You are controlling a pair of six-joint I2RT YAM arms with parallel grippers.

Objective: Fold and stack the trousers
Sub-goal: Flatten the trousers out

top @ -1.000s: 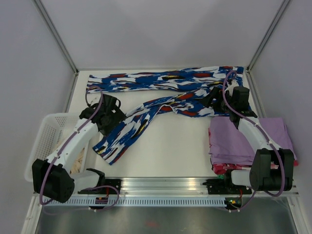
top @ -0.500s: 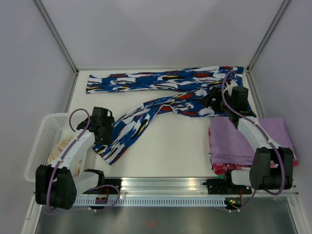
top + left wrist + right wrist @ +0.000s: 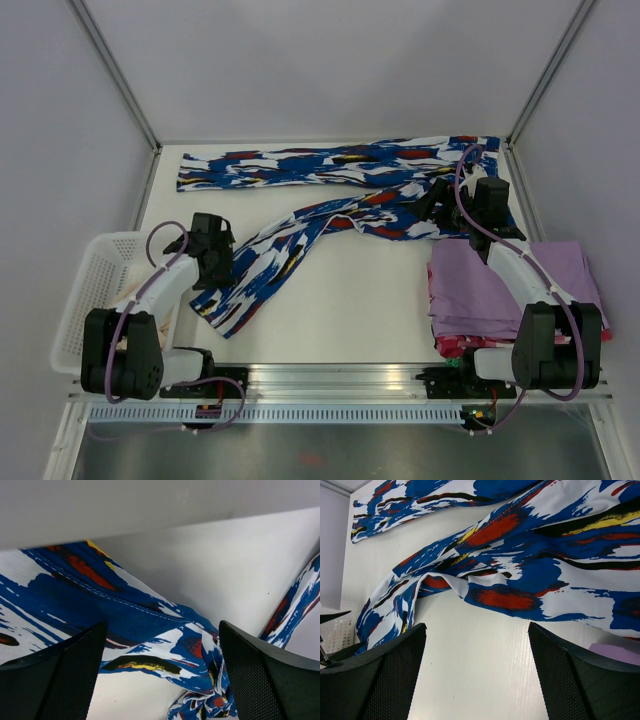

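Now, the trousers are lying unfolded on the worktop. One leg is stretching along the far edge, and the other is running diagonally from the far right down to the near left.

The left pincer is hovering over the hem end of this diagonal leg. In the left wrist view its fingers are standing wide apart with the printed cloth passing under them, so it is released and gripping nothing. The right pincer is waiting at the bunched part at the far right, also released, with only worktop and cloth showing between its fingers.

I think the main danger is coming from the thin fabric. If the left pincer is closing too high, it is probably catching only one layer or nothing, and the leg is slipping out during the lift. If it is closing on a wrinkle, the fold is likely coming out crooked.

The basket is standing just beside the left arm, so a wide swing is risking a knock against it. On the right, a dragged leg could be disturbing the lilac folded garments near the right arm.
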